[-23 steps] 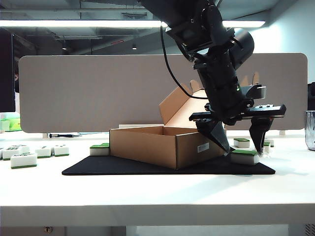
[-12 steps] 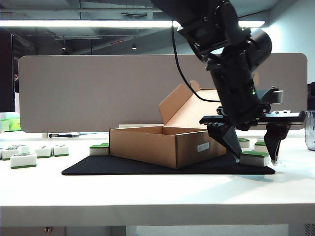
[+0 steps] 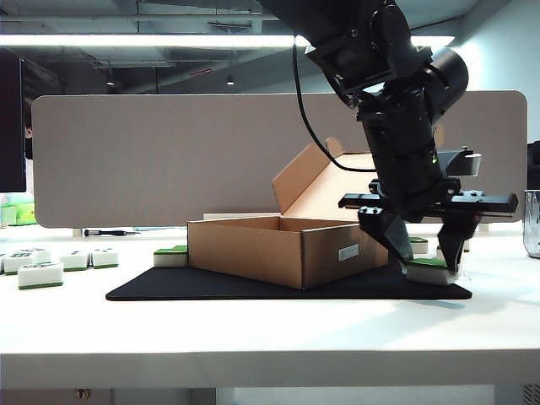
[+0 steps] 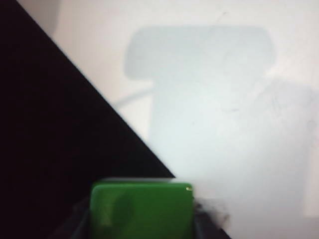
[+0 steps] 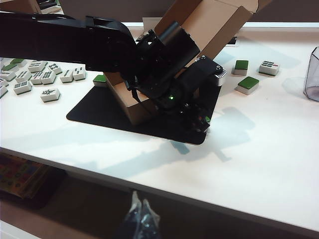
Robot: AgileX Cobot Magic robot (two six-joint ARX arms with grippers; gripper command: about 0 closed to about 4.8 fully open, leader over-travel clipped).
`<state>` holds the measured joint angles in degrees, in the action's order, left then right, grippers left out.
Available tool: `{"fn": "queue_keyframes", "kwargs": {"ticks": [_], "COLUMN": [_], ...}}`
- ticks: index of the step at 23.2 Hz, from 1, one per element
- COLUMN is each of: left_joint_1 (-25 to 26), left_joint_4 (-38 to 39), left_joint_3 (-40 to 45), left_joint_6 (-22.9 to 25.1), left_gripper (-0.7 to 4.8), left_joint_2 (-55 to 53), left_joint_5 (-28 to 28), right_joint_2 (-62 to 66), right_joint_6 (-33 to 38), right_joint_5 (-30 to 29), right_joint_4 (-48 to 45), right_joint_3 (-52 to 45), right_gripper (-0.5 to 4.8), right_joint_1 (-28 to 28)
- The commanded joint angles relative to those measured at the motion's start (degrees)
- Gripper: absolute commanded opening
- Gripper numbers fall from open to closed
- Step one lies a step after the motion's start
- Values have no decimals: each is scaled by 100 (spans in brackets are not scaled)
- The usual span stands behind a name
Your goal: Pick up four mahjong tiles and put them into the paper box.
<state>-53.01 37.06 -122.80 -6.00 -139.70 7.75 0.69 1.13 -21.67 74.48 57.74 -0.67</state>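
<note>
Left gripper point(image 3: 429, 263) straddles a green-backed mahjong tile point(image 3: 429, 269) at the black mat's point(image 3: 253, 287) corner, beside the paper box point(image 3: 287, 246); jaws part-open, grip unconfirmed. Advice: seat squarely, then lift. Right gripper point(image 5: 139, 216) hangs shut, clear of the bench point(image 3: 253, 329).

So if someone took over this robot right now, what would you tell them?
Left gripper: at the right corner of the mat, jaws either side of a green-backed tile; grip not certain.
Right gripper: shut, empty, off the front edge of the table.
Paper box: open on the mat; inside hidden.
Done: cannot tell. Left: lift this tile, drop it in the box, fetch the others.
</note>
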Motion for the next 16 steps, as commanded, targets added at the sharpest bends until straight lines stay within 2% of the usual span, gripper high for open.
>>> {"fn": "queue_keyframes", "kwargs": {"ticks": [1, 7, 10, 16], "left_joint_1": [4, -50, -72, 81], "left_joint_4": [-22, 44, 496, 1775], "left_joint_3": [-9, -79, -455, -1532], "left_joint_6": [2, 4, 33, 610], "left_gripper": [210, 209, 209, 209], "left_joint_2": [0, 81, 282, 468], "left_joint_5": [15, -4, -7, 7], "right_joint_2": [-68, -68, -68, -68], "right_joint_6": [-9, -9, -9, -7], "right_joint_5": [9, 9, 9, -157], "right_joint_4": [-50, -52, -52, -59], "right_joint_3": [20, 20, 20, 20], "right_gripper": [-1, -1, -1, -1], "right_joint_1": [0, 0, 0, 0]}}
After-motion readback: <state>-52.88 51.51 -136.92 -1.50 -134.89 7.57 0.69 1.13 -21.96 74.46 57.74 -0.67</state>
